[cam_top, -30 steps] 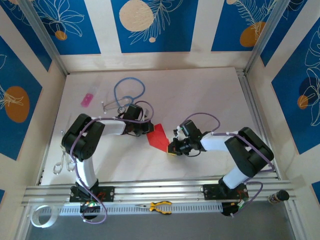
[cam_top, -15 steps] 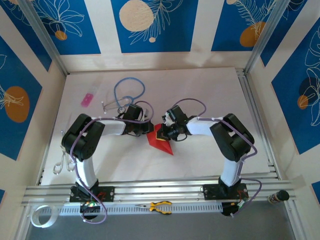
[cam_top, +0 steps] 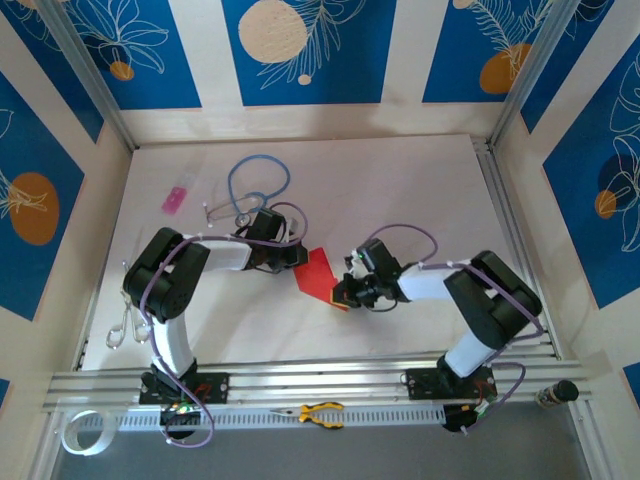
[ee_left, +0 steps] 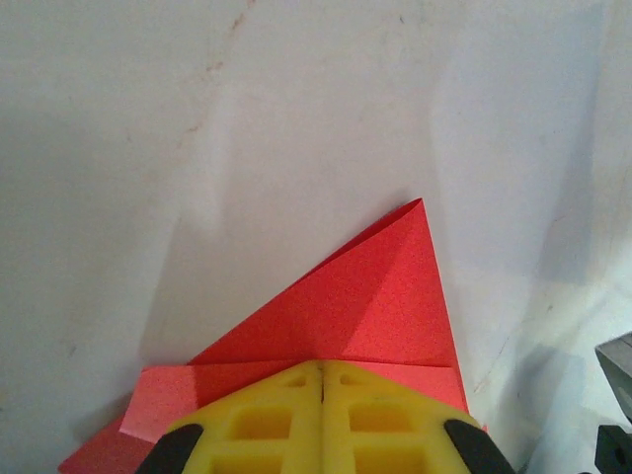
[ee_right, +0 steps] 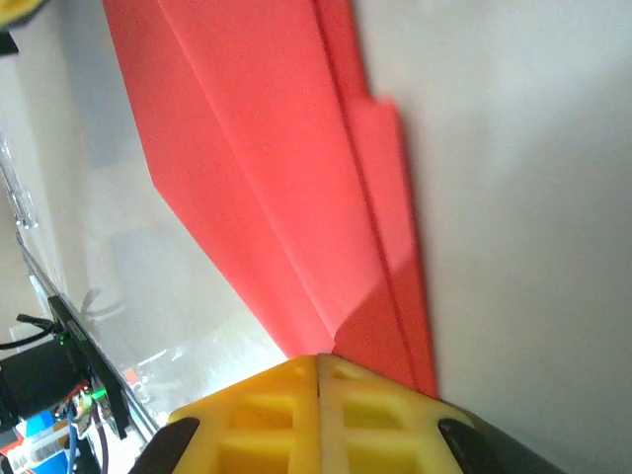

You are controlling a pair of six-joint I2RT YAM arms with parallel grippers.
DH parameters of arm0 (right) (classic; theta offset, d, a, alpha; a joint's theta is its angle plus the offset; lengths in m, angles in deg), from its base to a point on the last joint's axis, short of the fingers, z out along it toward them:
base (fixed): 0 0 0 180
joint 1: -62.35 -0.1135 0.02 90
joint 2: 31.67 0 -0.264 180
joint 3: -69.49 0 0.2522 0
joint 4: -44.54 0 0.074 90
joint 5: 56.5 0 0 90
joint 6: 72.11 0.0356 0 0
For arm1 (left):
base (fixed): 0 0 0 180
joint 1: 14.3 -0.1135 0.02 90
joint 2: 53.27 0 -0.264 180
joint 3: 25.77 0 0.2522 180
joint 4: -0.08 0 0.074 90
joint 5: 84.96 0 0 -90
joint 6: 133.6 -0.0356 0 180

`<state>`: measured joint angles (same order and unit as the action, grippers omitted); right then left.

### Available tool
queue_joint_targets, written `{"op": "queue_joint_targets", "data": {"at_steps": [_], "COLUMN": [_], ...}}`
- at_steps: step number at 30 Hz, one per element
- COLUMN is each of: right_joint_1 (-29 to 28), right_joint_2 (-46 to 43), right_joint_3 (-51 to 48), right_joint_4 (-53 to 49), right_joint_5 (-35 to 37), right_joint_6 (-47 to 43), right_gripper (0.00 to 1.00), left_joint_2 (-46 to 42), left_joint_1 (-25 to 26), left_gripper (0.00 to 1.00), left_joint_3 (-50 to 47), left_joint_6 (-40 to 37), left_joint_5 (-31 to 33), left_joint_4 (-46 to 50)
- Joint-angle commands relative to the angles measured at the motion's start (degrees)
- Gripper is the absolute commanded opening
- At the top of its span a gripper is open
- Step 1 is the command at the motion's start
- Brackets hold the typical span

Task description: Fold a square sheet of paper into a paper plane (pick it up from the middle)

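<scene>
From the top external view, the folded red paper (cam_top: 318,275) lies flat on the white table (cam_top: 420,200), near its middle and between the two arms. The left gripper (cam_top: 291,258) rests at the paper's upper left edge, and the right gripper (cam_top: 345,295) at its lower right tip. A small pink item (cam_top: 175,200) and a blue cable loop (cam_top: 258,180) lie farther back on the left.

In the left wrist view, the left gripper (ee_left: 322,367) has its yellow fingers (ee_left: 267,420) pressed together with nothing between them, over the wide end of the red paper (ee_left: 375,296), whose sharp corner points away.

In the right wrist view, the right gripper (ee_right: 318,360) is likewise closed and empty, its tips at the edge of the layered red paper (ee_right: 267,178). Whether they press on it or hover just above is unclear.
</scene>
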<state>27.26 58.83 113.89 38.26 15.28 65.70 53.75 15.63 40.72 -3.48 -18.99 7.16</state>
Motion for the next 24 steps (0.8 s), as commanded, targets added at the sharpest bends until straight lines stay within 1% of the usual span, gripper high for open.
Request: {"op": "queue_joint_targets", "data": {"at_steps": [1,4,7,11,13,15,18,21,24], "right_joint_1": [0.8,1.8,2.6,3.7,4.0,4.1,4.1,4.0,3.7], "right_joint_2": [-2.8,-7.3,-12.2,-17.4,-18.5,-18.2,-16.0,-13.2,-10.8], "right_joint_3": [-6.9,-8.5,-7.7,-6.7,-6.2,-5.0,-3.6,-3.0,-2.7], "right_joint_4": [-5.5,-7.7,-11.8,-15.9,-15.9,-15.7,-13.5,-11.8,-10.6], "right_joint_5": [-0.2,-0.2,0.6,2.9,2.3,1.2,-1.7,-2.0,-2.1], "right_joint_6": [1.7,1.1,0.0,0.1,0.5,0.8,1.9,4.2,5.1], "right_gripper": [0.04,0.05,0.05,0.1,0.12,0.14,0.22,0.27,0.28], "left_joint_2": [1.2,1.2,1.6,1.5,1.6,1.8,1.8,1.8,1.8], "left_joint_1": [-0.4,-0.5,-0.7,-1.1,-1.2,-1.2,-1.2,-1.3,-1.3], "left_gripper": [0.04,0.04,0.04,0.04,0.04,0.04,0.04,0.04,0.04], "left_joint_3": [-2.4,-2.8,-3.0,-2.9,-2.7,-2.4,-2.3,-2.3,-2.2], "left_joint_6": [-0.9,-0.6,-0.2,-0.2,-0.4,-0.2,0.4,0.9,1.2], "left_joint_5": [3.6,3.5,3.2,2.8,2.3,1.6,1.6,1.5,1.5], "left_joint_4": [4.2,3.7,3.3,3.5,3.6,3.7,3.6,3.7,3.7]}}
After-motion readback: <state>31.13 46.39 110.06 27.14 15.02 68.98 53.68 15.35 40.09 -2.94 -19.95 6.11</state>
